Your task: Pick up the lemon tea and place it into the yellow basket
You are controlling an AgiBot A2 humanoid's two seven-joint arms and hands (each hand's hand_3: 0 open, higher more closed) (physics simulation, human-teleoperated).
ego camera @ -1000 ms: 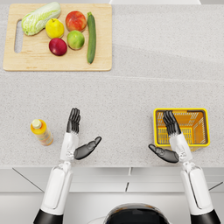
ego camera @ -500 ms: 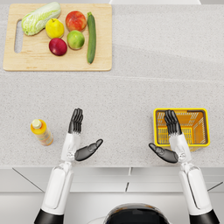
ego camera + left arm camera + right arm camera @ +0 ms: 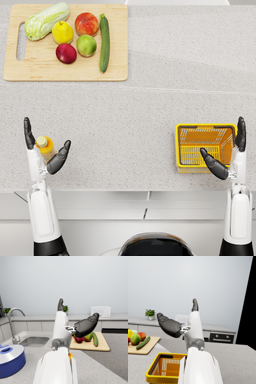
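Fingers of the left hand (image 3: 44,152) are standing spread, the long ones upright on the outer side of the lemon tea (image 3: 45,148) and the thumb angling up on the inner side, so the bottle is sitting in the open gap between them; nothing is closing on it, and this looks like a hand lining itself up to wrap the bottle from both sides, with the grasp not yet made. In the left wrist view only a scrap of orange is peeking out beside the forearm, so whether any finger is touching the bottle cannot be told. The right hand (image 3: 230,152) is likewise holding nothing, its fingers apart, hovering above the near edge and outer rim of the yellow basket (image 3: 182,146); that is probably just a resting pose, and it may be crowding the opening where the bottle has to go. The basket is lying well apart from the left hand, across the counter (image 3: 125,120) toward the right one. Counting: one lemon tea, one basket, two hands. Far ahead of the left hand one cutting board (image 3: 65,72) is carrying one cabbage (image 3: 46,20), one cucumber (image 3: 104,42) and four round fruits (image 3: 75,35).
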